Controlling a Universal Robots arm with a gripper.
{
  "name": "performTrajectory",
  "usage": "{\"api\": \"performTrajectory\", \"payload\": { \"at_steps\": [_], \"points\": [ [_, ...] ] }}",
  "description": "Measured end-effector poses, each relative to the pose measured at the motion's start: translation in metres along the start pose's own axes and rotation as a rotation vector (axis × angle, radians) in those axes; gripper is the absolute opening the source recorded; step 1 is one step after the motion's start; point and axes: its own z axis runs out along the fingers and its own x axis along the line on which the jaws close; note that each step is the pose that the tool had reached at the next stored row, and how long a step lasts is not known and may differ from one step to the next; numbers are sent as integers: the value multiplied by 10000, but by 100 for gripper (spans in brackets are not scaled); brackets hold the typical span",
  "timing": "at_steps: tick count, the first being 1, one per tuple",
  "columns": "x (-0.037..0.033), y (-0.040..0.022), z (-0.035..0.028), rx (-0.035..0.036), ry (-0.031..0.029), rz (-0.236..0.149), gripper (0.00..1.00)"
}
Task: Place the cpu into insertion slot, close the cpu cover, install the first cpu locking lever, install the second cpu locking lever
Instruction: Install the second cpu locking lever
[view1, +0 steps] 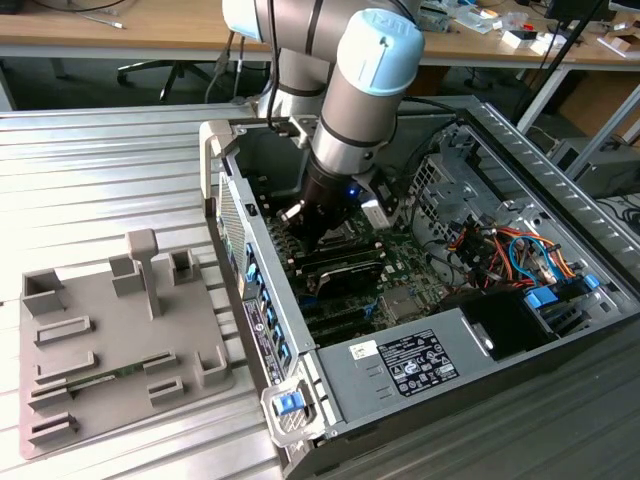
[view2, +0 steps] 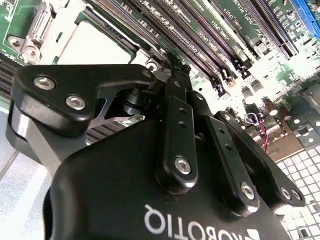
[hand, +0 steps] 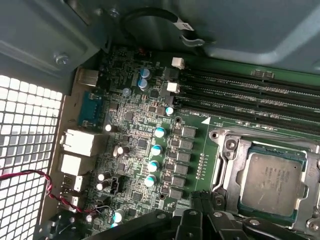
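Silver-grey cpu (hand: 270, 184) sitting in insertion slot (hand: 227, 165), cpu cover (hand: 260, 137) framing it. Hovering just above the socket inside the computer case (view1: 560, 190): gripper (view2: 172, 67), fingers seemingly pressed together, nothing pinched. Judging best to descend straight, clearing memory slots (hand: 250, 90). Leaving board print unread.

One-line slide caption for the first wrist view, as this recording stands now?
The cpu sits in the insertion slot on the motherboard, beside the memory slots.

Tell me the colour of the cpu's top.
Dull silver-grey, clearest in the first wrist view: cpu.
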Motion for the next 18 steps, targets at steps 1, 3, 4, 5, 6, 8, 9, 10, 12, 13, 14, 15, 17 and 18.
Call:
{"api": "performTrajectory", "payload": {
  "at_steps": [1,3,4,5,6,8,9,10,12,13,14,15,17,18],
  "points": [
    [1,-10,26,-2,0,-9,11],
    [4,-22,16,-4,-7,-8,11],
    [4,-22,7,-8,-10,-8,11],
    [4,-22,-12,-2,-8,-9,11],
    [5,-21,-25,1,-4,-9,11],
    [-8,-24,-30,12,1,-11,11],
    [-44,-32,-32,9,27,-7,11],
    [-95,-42,-33,-1,72,-8,11],
    [-210,-66,-38,-21,172,-4,11],
    [-251,-74,-40,-26,198,-2,11],
    [-285,-81,-41,-30,217,0,11],
    [-357,-95,-43,-40,256,-1,11],
    [-440,-112,-47,-50,311,1,11],
    [-488,-123,-49,-57,342,3,11]
  ]
}}
